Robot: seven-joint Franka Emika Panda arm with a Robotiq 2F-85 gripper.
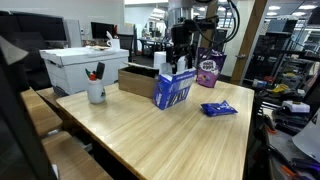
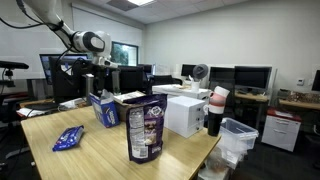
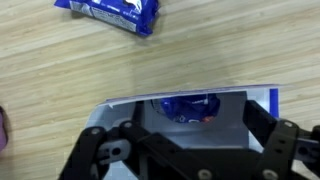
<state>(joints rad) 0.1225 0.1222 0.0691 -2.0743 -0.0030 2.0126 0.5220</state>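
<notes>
A blue and white carton (image 1: 173, 88) stands upright on the wooden table (image 1: 150, 130) with its top open. My gripper (image 1: 180, 55) hangs straight above it, jaws spread wide and nothing between them. In the wrist view the gripper (image 3: 183, 138) frames the carton's opening (image 3: 255, 92), and a blue wrapped item (image 3: 185, 106) lies inside at the bottom. A flat blue packet (image 1: 217, 108) lies on the table beside the carton, also visible as the packet (image 3: 110, 12) in the wrist view. In an exterior view the gripper (image 2: 86, 68) hovers over the carton (image 2: 103, 110).
A purple snack bag (image 1: 208, 70) stands behind the carton and appears large in an exterior view (image 2: 145, 130). A white cup with pens (image 1: 96, 90), a white storage box (image 1: 85, 65) and a cardboard box (image 1: 137, 80) sit along one side. Desks with monitors surround the table.
</notes>
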